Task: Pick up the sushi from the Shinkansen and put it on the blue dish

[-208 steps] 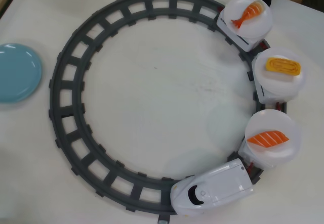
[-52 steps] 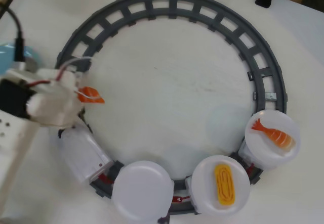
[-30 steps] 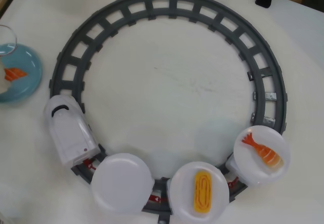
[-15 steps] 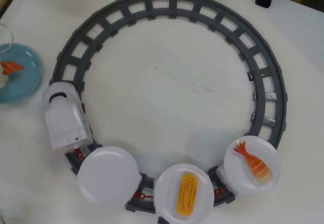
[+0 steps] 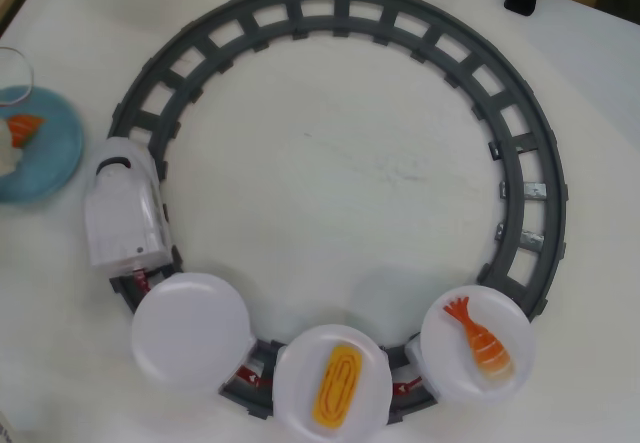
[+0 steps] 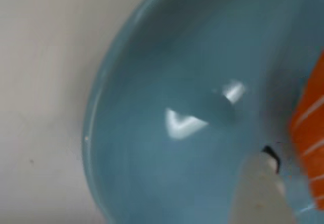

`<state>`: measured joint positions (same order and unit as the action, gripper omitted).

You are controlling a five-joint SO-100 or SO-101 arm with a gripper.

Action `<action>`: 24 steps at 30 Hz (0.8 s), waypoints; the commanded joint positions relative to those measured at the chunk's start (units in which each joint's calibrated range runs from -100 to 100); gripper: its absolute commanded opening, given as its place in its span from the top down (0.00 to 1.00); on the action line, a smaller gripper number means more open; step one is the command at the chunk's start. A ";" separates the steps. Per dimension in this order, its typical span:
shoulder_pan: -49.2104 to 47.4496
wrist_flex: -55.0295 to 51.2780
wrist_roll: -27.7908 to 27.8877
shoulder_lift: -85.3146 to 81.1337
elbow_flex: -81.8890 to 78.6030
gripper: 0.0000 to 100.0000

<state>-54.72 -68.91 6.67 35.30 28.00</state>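
Bare tabletop [image 5: 330, 173] inside the grey ring track [image 5: 520, 143] lies open; the Shinkansen [image 5: 125, 208] stands near the blue dish [image 5: 55, 158]

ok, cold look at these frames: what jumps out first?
The grey ring track fills the overhead view, with the white Shinkansen on its left side pulling three round white plates along the bottom. The first plate is bare, the next carries a yellow egg piece, the last an orange shrimp piece. At the far left edge the blue dish holds the striped orange sushi; the wrist view sits right over that dish.
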 commanded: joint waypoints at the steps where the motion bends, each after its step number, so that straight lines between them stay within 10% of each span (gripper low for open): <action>1: 1.11 -0.18 -0.03 -8.13 -1.76 0.74; 14: -7.52 6.87 -0.40 -50.27 -47.20 0.98; 24: -18.61 16.89 -0.03 -80.64 -89.49 0.97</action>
<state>-72.62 -53.36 6.73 -37.07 -54.71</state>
